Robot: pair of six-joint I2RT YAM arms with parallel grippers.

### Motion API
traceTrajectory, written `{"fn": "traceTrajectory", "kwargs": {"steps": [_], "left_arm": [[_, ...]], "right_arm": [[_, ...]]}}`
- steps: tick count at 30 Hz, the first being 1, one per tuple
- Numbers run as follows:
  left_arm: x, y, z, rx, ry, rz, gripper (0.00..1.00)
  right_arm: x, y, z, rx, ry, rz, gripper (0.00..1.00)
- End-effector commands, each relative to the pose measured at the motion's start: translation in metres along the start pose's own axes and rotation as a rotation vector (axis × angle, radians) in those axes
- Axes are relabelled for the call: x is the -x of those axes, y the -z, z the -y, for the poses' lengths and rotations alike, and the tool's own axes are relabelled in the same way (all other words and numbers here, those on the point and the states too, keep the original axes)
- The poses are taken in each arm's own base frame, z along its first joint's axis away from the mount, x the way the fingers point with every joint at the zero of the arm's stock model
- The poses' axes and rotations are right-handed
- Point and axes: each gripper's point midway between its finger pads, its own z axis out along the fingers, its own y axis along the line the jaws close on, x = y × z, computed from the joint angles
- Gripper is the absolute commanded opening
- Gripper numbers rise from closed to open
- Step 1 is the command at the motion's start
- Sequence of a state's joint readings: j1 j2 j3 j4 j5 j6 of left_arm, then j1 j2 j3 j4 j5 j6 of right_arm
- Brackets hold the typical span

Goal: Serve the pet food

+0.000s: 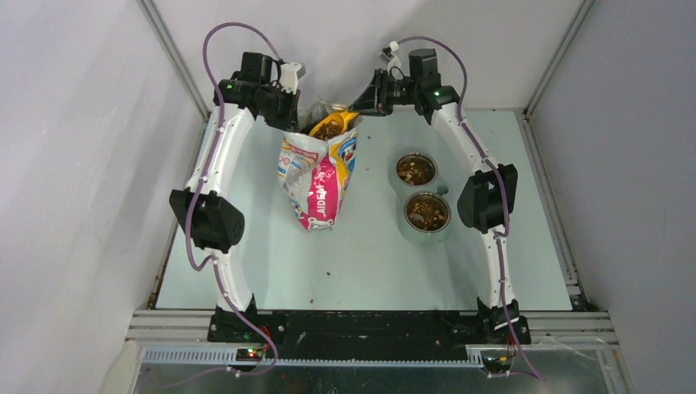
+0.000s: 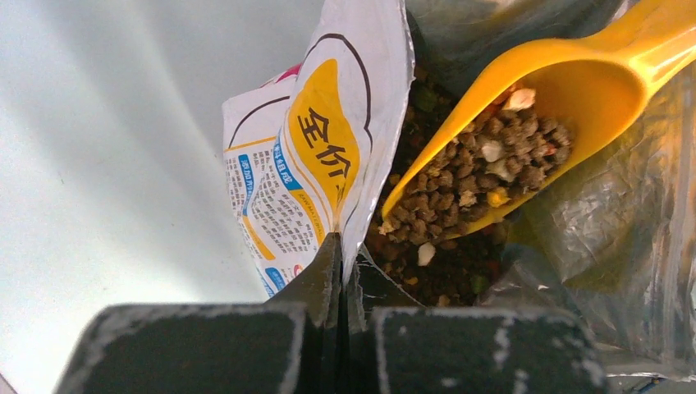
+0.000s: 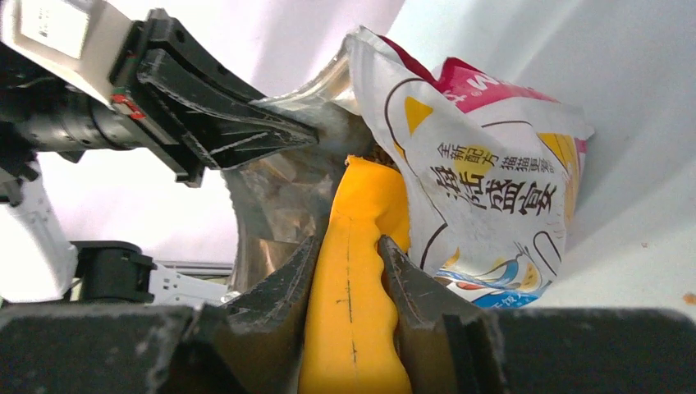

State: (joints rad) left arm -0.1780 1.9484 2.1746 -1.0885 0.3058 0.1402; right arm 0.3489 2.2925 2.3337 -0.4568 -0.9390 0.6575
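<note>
The printed bag [image 1: 316,176] stands open at the table's back middle. My left gripper [image 2: 343,246] is shut on the bag's rim [image 2: 361,164], holding the mouth open. My right gripper [image 3: 349,250] is shut on the handle of the yellow scoop [image 3: 354,271]. The scoop's bowl [image 2: 566,90] sits in the bag's mouth, filled with brown pet food [image 2: 484,168]. More pet food [image 2: 443,267] lies loose in the bag below it. The heaped scoop [image 1: 332,127] also shows in the top view.
Two metal bowls, the far one [image 1: 416,170] and the near one [image 1: 427,212], sit right of the bag, both holding kibble. A few stray pellets [image 1: 327,264] lie on the table. Grey walls stand close on both sides.
</note>
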Motion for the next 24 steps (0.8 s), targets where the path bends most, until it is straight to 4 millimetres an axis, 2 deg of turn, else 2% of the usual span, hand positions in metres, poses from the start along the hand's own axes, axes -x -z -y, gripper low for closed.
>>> {"fn": "traceTrajectory", "kwargs": {"steps": [1, 8, 12, 15, 17, 19, 21, 24], "left_arm": [[0.041, 0.033, -0.004, 0.055, -0.114, 0.163, 0.00], [0.035, 0.032, 0.007, 0.053, -0.164, 0.140, 0.00], [0.038, 0.036, 0.004, 0.074, -0.172, 0.149, 0.00], [0.043, 0.040, 0.003, 0.085, -0.178, 0.164, 0.00], [0.046, 0.041, 0.003, 0.087, -0.177, 0.173, 0.00], [0.046, 0.042, 0.002, 0.091, -0.178, 0.175, 0.00], [0.046, 0.042, 0.001, 0.092, -0.178, 0.173, 0.00], [0.046, 0.041, -0.001, 0.095, -0.176, 0.175, 0.00]], "right_arm": [[0.017, 0.017, -0.041, 0.117, 0.029, 0.027, 0.00], [0.023, 0.025, -0.035, 0.142, -0.050, 0.038, 0.00], [0.027, 0.030, -0.034, 0.128, -0.049, 0.053, 0.00], [0.035, 0.036, -0.029, 0.040, 0.022, 0.102, 0.00], [0.034, 0.036, -0.028, -0.037, 0.117, 0.111, 0.00], [0.028, 0.035, -0.033, -0.037, 0.155, 0.093, 0.00], [0.023, 0.033, -0.034, 0.022, 0.091, 0.067, 0.00], [0.022, 0.032, -0.022, 0.041, 0.006, 0.062, 0.00]]}}
